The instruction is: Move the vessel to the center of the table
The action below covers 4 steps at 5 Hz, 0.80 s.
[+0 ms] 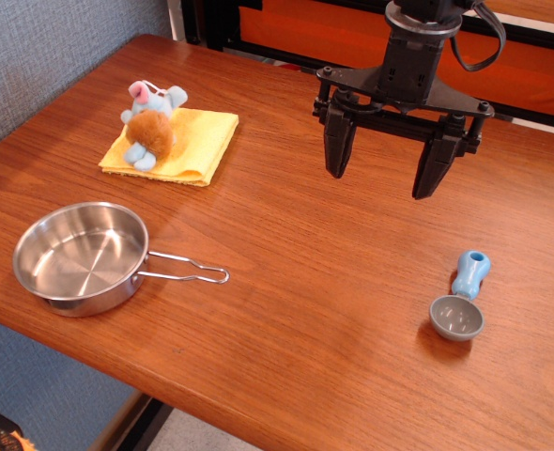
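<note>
Pan [80, 257]: sat near the left front edge of the table [286, 272], empty, wire handle pointing right.
Stuffed toy [151, 124]: lay on a yellow cloth [194, 143] near the back left corner.
Gripper [384, 171]: hung above the table's back part, fingers spread wide, holding nothing.
Scoop [461, 303]: grey with a blue handle, rested near the right edge.

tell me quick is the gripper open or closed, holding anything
gripper: open, holding nothing, above the table, away from the vessel

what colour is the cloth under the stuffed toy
Yellow: the square folded cloth under the small plush toy, seen in the observation image.
</note>
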Each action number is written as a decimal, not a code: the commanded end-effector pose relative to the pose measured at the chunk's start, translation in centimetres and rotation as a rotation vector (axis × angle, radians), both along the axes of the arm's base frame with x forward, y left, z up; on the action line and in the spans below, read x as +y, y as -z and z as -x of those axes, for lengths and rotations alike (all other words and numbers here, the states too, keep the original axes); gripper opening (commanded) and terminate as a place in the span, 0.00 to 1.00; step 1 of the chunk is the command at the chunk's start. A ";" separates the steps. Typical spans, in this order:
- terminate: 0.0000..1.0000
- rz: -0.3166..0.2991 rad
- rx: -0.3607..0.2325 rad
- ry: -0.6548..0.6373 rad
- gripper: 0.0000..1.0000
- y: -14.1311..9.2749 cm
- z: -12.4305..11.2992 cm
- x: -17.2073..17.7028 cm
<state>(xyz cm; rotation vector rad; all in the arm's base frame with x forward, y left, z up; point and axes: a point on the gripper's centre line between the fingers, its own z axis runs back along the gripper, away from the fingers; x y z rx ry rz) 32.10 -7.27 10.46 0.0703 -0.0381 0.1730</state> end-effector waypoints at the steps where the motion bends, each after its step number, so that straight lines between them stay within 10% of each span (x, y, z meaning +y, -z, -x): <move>1: 0.00 0.000 0.000 0.000 1.00 0.0 0.0 0.0; 4: 0.00 -0.089 -0.053 -0.538 1.00 1.1 2.3 9.1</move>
